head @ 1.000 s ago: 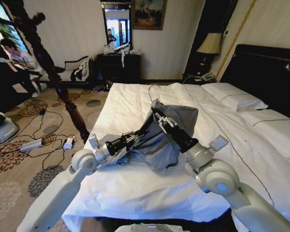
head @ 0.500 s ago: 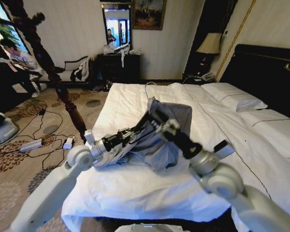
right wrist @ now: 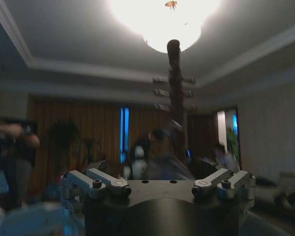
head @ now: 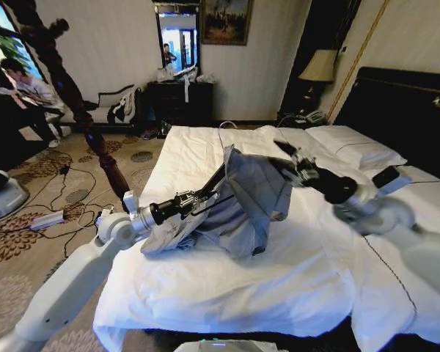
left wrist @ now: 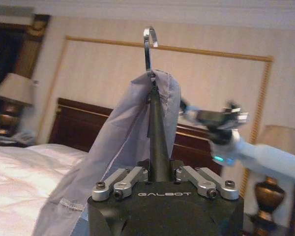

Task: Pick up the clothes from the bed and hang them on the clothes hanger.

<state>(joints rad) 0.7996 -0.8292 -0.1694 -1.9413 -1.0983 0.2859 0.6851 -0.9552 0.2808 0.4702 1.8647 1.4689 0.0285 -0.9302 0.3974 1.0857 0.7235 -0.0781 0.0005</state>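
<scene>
The grey-blue shirt [head: 251,192] is draped over a black clothes hanger [head: 214,183] above the white bed [head: 227,286], its lower part bunched on the sheet. My left gripper [head: 194,199] reaches in from the lower left and is shut on the hanger's body. In the left wrist view the hanger [left wrist: 157,132] rises from my left gripper [left wrist: 160,169], with its metal hook [left wrist: 147,44] at the tip and the shirt [left wrist: 118,142] hanging to one side. My right gripper [head: 290,158] is open just to the right of the shirt, holding nothing.
A dark turned wooden coat stand [head: 66,88] rises on the carpet left of the bed. Cables and a power strip [head: 48,218] lie on the floor. White pillows [head: 356,147] and the black headboard [head: 407,110] are at the right. A bedside lamp [head: 319,67] stands behind.
My right arm has swung off to the right, away from the shirt it was reaching into. The left arm keeps the hanger and has drawn slightly left.
</scene>
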